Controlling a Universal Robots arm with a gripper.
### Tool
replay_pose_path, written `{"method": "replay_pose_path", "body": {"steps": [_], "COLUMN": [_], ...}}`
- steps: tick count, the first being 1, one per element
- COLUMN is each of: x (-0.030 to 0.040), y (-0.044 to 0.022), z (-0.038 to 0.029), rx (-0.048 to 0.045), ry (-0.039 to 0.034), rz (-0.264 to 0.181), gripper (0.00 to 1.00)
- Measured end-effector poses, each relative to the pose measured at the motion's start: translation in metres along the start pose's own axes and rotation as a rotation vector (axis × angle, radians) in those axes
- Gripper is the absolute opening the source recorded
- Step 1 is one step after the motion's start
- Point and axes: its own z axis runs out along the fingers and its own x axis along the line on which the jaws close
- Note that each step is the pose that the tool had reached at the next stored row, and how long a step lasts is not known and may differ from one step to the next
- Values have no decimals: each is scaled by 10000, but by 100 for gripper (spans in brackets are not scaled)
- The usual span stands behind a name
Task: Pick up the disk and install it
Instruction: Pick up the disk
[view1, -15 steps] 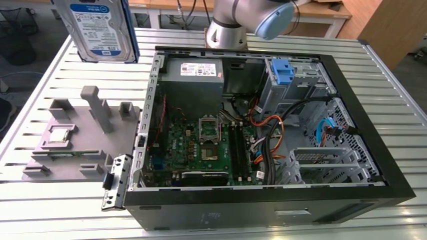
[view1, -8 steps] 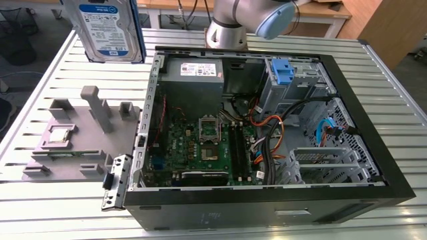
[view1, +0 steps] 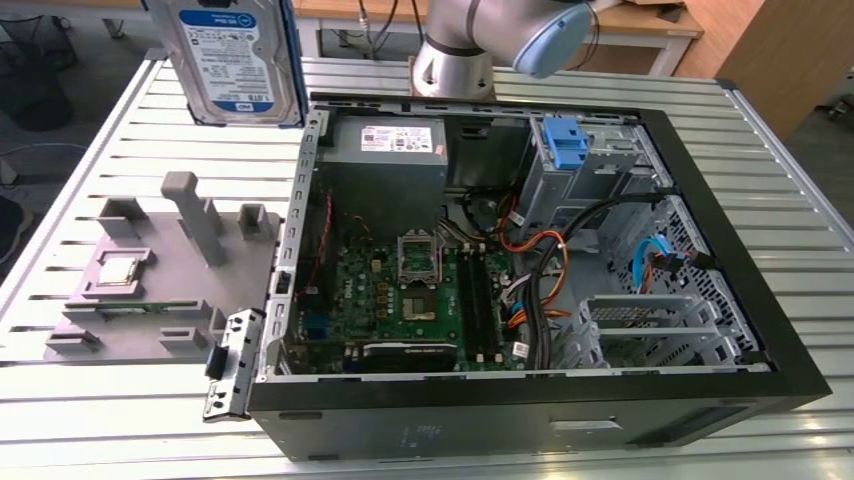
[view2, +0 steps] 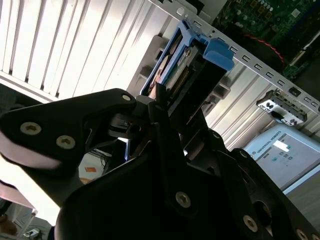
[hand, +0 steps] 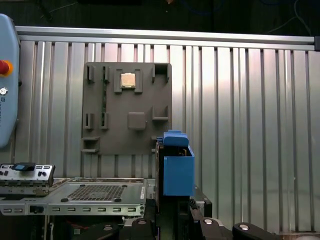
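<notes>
Disk (view1: 227, 60) is hanging clear above the slatted table (view1: 120, 150), at the exterior view's upper left, label face showing. Gripper (view2: 177, 107) is clamping it by one end, jaws closed on the blue-framed edge, and the disk's long axis is running straight out from them. Open computer case (view1: 534, 400) is lying toward the exterior view's right of the disk, with its drive cage (view1: 607, 165) sitting in the far corner.

Cables (view1: 541, 265) cross the open case (view1: 534, 385) beside its drive cage (view1: 654, 325).
</notes>
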Motion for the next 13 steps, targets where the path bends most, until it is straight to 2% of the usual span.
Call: {"method": "replay_pose_path", "body": {"steps": [13], "x": [-1], "y": [-268], "z": [-10], "rx": [-1], "ry": [1], "rz": [0], "gripper": [35]}}
